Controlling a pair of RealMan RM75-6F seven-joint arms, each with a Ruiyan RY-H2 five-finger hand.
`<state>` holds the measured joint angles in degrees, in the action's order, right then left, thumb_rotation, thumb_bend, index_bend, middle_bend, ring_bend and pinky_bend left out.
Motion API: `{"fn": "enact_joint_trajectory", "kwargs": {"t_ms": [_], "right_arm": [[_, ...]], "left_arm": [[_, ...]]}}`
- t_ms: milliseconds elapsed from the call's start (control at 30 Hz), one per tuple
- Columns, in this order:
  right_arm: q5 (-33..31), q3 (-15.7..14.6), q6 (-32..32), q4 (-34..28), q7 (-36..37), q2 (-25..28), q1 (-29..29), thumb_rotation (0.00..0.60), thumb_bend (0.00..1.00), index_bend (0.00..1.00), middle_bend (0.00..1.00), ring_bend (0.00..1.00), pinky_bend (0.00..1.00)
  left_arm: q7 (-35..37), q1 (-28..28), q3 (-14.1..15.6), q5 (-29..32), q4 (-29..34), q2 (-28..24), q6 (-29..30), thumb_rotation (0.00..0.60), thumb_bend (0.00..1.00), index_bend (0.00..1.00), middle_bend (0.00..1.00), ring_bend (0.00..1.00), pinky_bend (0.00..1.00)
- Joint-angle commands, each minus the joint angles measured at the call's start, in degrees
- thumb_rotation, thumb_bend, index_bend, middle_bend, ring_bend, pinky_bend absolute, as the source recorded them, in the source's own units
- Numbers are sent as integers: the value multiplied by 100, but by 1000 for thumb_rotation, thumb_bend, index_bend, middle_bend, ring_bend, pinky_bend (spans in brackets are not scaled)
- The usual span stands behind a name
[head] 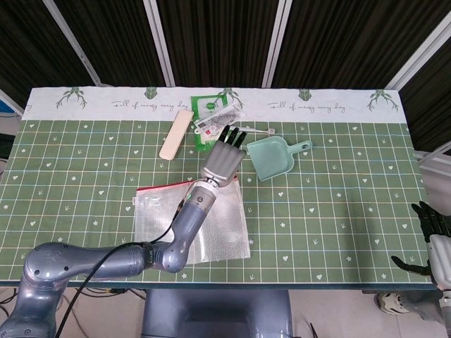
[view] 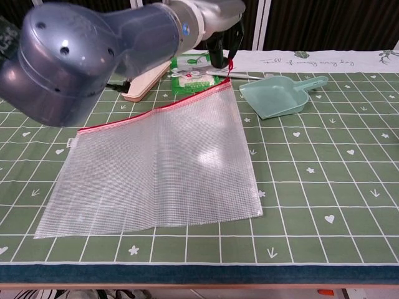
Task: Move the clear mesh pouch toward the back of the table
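The clear mesh pouch (head: 158, 217) (view: 162, 156) with a red zipper edge lies on the green tablecloth near the front, skewed, its right zipper corner raised off the table. My left hand (head: 224, 160) (view: 215, 22) grips that corner by the red zipper pull, hanging above the table beside the dustpan and close to the green packet. The arm hides the pouch's middle in the head view. My right hand (head: 432, 239) hangs off the table's right front corner, fingers apart and holding nothing.
A teal dustpan (head: 271, 156) (view: 277, 98) sits right of the left hand. Behind it lie a green packet (head: 210, 116) (view: 190, 70) with small items on top, a beige block (head: 176, 134) (view: 144, 84) and a thin white stick (head: 255, 130).
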<state>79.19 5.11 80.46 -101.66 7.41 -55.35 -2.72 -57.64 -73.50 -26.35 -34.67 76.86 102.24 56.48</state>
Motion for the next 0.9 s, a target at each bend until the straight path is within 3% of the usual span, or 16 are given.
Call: {"fn": "enact_joint_trajectory", "kwargs": {"t_ms": [33, 200, 400, 567, 700, 900], "right_arm": [[-199, 189, -223, -461, -213, 92, -236, 600, 161, 0, 0, 0, 204], [-1135, 588, -816, -1481, -153, 186, -646, 600, 193, 3, 4, 0, 203], [-2905, 1298, -1572, -2487, -215, 254, -1487, 600, 225, 134, 54, 0, 204], [-4529, 1796, -1860, -2803, -545, 36, -2423, 600, 238, 165, 54, 0, 203], [-5567, 2092, -1689, -2782, -893, -309, -3199, 600, 246, 189, 54, 0, 203], [-6367, 2346, -1323, -2632, -1149, -819, -3898, 600, 259, 243, 58, 0, 204]], "left_arm": [[-132, -171, -203, 174, 530, -355, 193, 600, 449, 604, 89, 0, 12], [-140, -329, -312, 266, 966, -611, 304, 600, 448, 604, 89, 0, 13], [-139, -515, -354, 509, 1298, -754, 450, 600, 448, 609, 90, 0, 13], [-145, -670, -368, 674, 1537, -840, 593, 600, 448, 619, 90, 0, 12], [-120, -766, -358, 766, 1682, -930, 689, 600, 449, 620, 90, 0, 12], [-89, -830, -286, 864, 1783, -1004, 775, 600, 448, 621, 89, 0, 12]]}}
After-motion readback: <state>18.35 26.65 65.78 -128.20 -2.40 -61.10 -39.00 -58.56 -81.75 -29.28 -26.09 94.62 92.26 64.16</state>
